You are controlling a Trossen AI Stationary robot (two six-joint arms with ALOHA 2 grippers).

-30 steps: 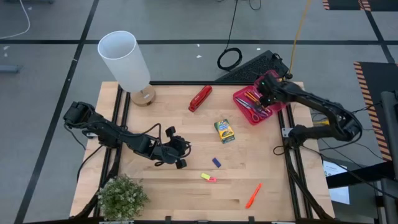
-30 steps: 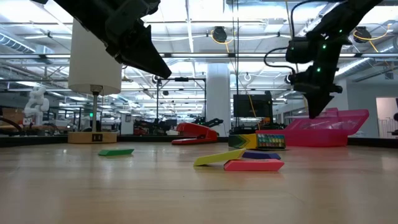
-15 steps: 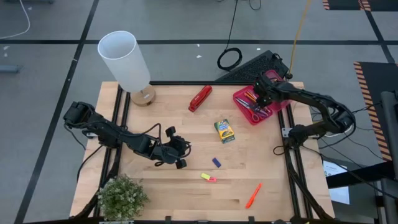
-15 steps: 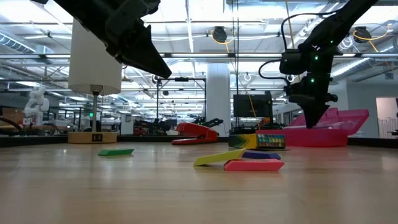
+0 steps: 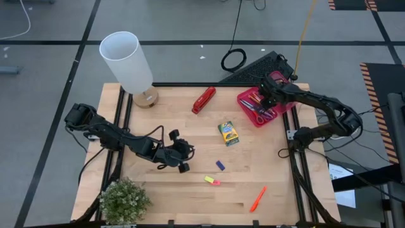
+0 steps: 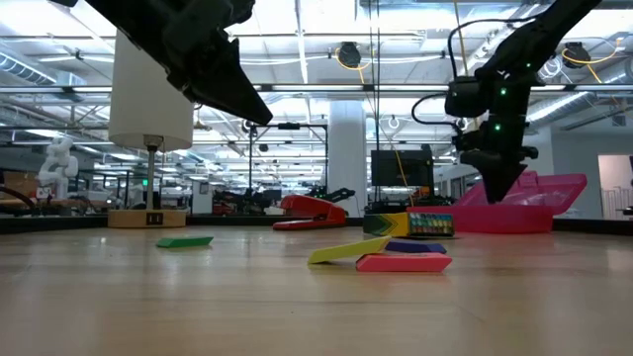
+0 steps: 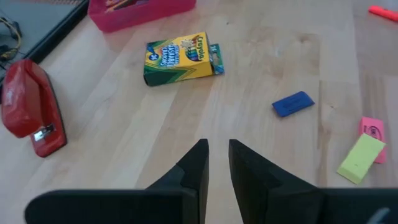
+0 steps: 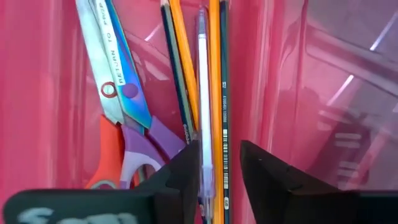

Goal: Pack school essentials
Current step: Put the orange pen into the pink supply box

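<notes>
Six essentials are not yet packed, all on the table (image 5: pixel 158 196) out from the pink box (image 5: pixel 248 105): the crayon box (image 5: pixel 228 133) nearest it, the blue eraser (image 5: pixel 220 165) farther off, the yellow eraser (image 5: pixel 208 179) and pink eraser (image 5: pixel 216 183) touching each other beyond that, the orange marker (image 5: pixel 257 198) by the table's near edge, and the green eraser under the left arm.

Inside the pink box lie the scissors (image 8: pixel 121 99), several pencils (image 8: pixel 214 74) and a pale pen (image 8: pixel 201 93). The right gripper (image 8: pixel 214 163) hangs directly over them, its jaws a narrow way apart and holding nothing, with the pen and a pencil lying in line between them. The likely trouble is here: if the jaws dip or close as they rise, they could pinch or snag a packed pencil and drag it back out, or nudge the light box across the table.

The left gripper (image 7: pixel 217 163) waits well away from the pink box, over bare wood, jaws nearly together and empty. Should it reach for the flat erasers with so little gap, it may push them along instead of gripping. The red stapler (image 5: pixel 204 99) sits near the box and could be mistaken for an essential.
</notes>
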